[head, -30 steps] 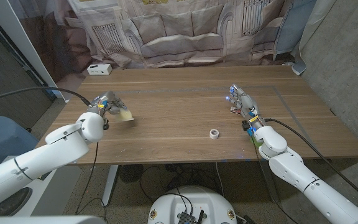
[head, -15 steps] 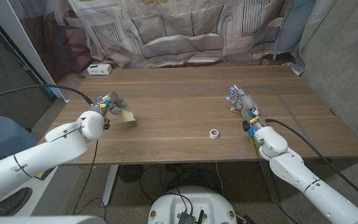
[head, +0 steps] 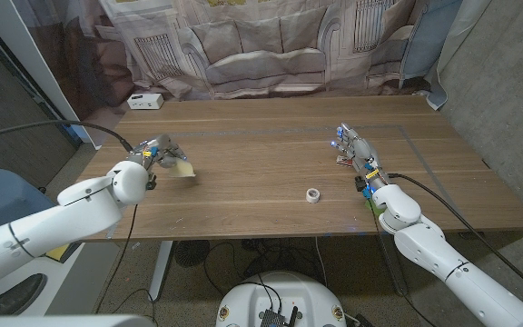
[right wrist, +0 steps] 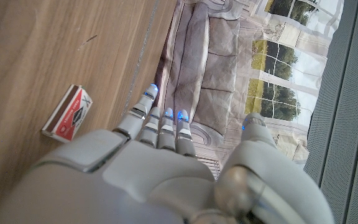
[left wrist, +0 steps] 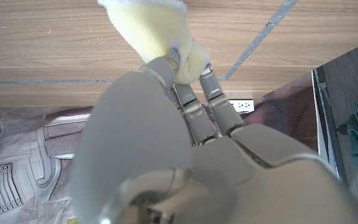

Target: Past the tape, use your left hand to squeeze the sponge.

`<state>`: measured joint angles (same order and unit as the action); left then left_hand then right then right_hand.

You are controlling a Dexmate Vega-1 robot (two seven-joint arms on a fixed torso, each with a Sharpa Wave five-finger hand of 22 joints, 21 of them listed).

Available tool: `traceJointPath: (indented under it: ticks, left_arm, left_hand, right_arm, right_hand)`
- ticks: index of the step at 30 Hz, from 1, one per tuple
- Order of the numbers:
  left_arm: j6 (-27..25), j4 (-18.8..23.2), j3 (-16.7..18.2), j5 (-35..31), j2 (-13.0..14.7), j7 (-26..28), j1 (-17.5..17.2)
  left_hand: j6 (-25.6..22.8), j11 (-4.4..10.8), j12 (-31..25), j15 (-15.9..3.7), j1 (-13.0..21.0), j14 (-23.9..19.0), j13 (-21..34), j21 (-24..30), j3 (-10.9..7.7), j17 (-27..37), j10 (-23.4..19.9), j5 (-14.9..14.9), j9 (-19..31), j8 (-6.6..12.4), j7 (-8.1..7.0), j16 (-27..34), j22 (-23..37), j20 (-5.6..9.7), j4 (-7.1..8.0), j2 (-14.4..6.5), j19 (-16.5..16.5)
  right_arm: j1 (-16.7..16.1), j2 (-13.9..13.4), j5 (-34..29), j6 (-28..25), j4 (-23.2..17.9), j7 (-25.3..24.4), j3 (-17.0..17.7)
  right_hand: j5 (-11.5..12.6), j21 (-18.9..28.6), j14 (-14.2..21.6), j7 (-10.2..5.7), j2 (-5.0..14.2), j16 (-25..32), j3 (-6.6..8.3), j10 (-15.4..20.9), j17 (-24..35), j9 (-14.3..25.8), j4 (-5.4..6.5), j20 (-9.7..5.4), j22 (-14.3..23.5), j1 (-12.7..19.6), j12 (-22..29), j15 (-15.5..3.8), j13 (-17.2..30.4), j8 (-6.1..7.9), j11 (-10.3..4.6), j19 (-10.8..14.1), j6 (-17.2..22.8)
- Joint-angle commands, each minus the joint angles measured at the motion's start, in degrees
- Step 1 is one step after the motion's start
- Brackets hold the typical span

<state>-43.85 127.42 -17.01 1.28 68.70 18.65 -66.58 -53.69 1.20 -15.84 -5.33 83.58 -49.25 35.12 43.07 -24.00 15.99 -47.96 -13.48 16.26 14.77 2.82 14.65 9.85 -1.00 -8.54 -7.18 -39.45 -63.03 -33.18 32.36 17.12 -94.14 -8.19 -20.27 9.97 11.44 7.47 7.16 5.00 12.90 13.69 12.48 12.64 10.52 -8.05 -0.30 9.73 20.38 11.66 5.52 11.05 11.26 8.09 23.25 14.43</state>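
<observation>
- The left robot hand point(head: 157, 152) sits at the middle left of the head view, fingers closed round the pale yellow sponge point(head: 182, 169), which pokes out toward the centre of the frame.
- In the left wrist view the fingers point(left wrist: 178, 70) press into the sponge point(left wrist: 154, 28) near the top middle of that picture; the foam bulges around them.
- The sponge looks light, soft and springy, with a matte, finely pored surface and rounded edges. My judgement is that it will compress easily and spring back, so a wrap across its broad faces suits it better than a pinch at one corner, where it could fold and slip out.
- Whether the sponge touches the bench point(head: 243, 136) or hangs just above it, I cannot tell.
- A thin grey tape line point(left wrist: 263, 34) crosses the wood in the upper right of the left wrist view, just beside the sponge.
- The right robot hand point(head: 352, 148) stands at the middle right of the head view, fingers straight and together, holding nothing.
- A small red and white matchbox point(right wrist: 67, 114) lies on the wood at the middle left of the right wrist view, close to that hand's fingertips.
- A small white roll of tape point(head: 312, 194) sits low in the centre of the head view, well apart from the sponge.
- The bench is brown wood with long straight grain and a smooth, dull finish.
</observation>
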Motion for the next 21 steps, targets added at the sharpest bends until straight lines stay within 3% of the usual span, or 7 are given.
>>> traceJointPath:
  ticks: [1, 9, 21]
  left_arm:
    - [0.25, 1.1, 1.33, 0.44, 3.98, -2.12, -1.51]
    - [-0.23, 1.41, 1.59, 0.44, 4.83, -2.25, -1.83]
    - [0.11, 1.4, 2.27, 0.75, 5.14, -1.45, -3.18]
  left_hand:
    - [2.05, -0.19, 1.69, 1.33, -2.13, 3.56, -1.01, -0.74, -0.73, -0.81, 1.92, -0.45, -0.14, -1.36, 0.17, -1.88, 0.18, -0.54, -0.02, 0.75, 2.51]
    - [4.61, -0.55, 3.21, 2.26, -4.59, 6.8, -2.16, -1.62, -0.72, -1.62, 4.0, -0.17, -0.53, -2.84, -0.1, -3.11, 0.1, -1.04, 0.42, 1.03, 4.77]
    - [5.83, -0.46, 3.96, 2.66, -6.0, 8.9, -3.04, -2.37, -0.88, -2.3, 5.33, 0.0, -0.87, -3.36, 0.21, -3.55, 0.02, -1.28, 0.24, 1.35, 6.12]
  right_arm:
    - [0.25, -0.02, 0.0, -0.38, -0.05, 0.24, -0.16]
    - [0.14, 0.12, -0.14, -0.18, 0.06, 0.08, -0.23]
    - [-0.26, 0.35, -0.24, -0.01, -0.15, -0.41, -0.22]
  right_hand:
    - [0.35, -0.03, 0.43, 0.1, 0.2, -0.1, -0.29, 0.55, 0.34, 0.21, 0.17, 0.09, 0.11, 0.33, -0.19, -0.04, 0.1, -0.09, 0.16, 0.24, 0.36]
    - [0.35, -0.06, 0.42, 0.1, 0.2, -0.12, -0.32, 0.58, 0.35, 0.21, 0.19, 0.14, 0.11, 0.31, -0.18, -0.08, 0.11, -0.11, 0.18, 0.24, 0.34]
    - [0.35, -0.11, 0.4, 0.07, 0.22, -0.15, -0.35, 0.57, 0.36, 0.21, 0.19, 0.14, 0.11, 0.34, -0.19, -0.1, 0.11, -0.11, 0.19, 0.21, 0.35]
